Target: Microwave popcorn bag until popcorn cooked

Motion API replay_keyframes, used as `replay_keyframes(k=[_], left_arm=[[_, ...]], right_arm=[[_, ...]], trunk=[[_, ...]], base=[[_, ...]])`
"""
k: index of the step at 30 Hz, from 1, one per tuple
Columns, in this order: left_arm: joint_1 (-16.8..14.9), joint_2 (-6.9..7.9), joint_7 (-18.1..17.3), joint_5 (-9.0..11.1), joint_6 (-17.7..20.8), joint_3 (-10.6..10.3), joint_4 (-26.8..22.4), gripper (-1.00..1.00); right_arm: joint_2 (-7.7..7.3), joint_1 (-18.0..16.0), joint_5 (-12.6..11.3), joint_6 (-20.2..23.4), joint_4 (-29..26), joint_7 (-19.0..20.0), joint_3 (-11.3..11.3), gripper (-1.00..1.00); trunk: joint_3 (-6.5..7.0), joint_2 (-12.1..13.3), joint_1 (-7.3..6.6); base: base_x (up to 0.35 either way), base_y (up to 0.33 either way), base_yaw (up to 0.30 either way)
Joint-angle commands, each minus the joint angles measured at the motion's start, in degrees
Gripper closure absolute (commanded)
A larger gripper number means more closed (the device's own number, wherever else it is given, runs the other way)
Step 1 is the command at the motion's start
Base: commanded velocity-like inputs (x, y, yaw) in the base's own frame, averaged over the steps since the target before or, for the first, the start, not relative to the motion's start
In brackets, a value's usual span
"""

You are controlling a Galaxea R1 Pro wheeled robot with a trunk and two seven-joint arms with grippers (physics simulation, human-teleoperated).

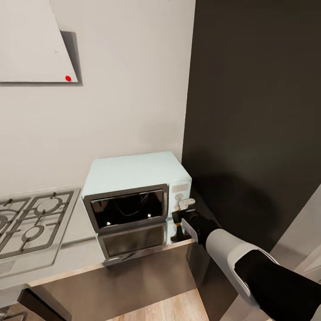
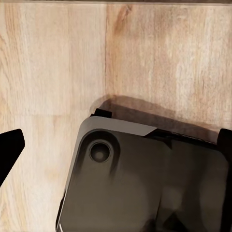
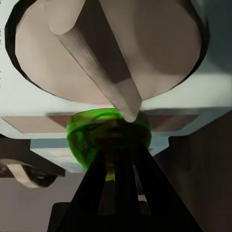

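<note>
where the microwave [image 1: 133,196] stands, right claw [image 1: 183,209] (closed) presses its green light [image 3: 108,133].

From above, the head camera looks down at the microwave [image 1: 138,196] on the countertop [image 1: 76,258]. The right wrist camera sits extremely close to the microwave's knob [image 3: 108,50], sharing that panel. The left wrist camera faces the wooden floor [image 2: 53,72].

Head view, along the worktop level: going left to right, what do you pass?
Gas hob → bare strip of the countertop → microwave with its glass door → its knob panel, where the right pincer sits → dark tall wall panel.
</note>
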Motion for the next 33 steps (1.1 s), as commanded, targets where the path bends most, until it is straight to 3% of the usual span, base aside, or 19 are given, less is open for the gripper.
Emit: replay_keyframes(k=[1, 8, 33], left_arm=[[-0.04, -0.06, -0.01, 0.08, -0.16, 0.18, 0.02, -1.0], [-0.04, -0.06, -0.01, 0.08, -0.16, 0.18, 0.02, -1.0], [-0.12, -0.02, -0.01, 0.04, -0.19, 0.15, 1.67, -1.0]], right_arm=[[0.0, -0.07, 0.12, -1.04, -0.23, -0.34, 0.43, 1.0], [0.0, -0.07, 0.12, -1.04, -0.24, -0.33, 0.43, 1.0], [0.0, -0.07, 0.12, -1.04, -0.28, -0.34, 0.4, 1.0]], trunk=[[-0.11, -0.07, 0.06], [-0.11, -0.07, 0.06], [-0.11, -0.07, 0.06]], base=[[0.0, 0.0, 0.0], [-0.036, 0.0, 0.0], [-0.327, 0.0, 0.0]])
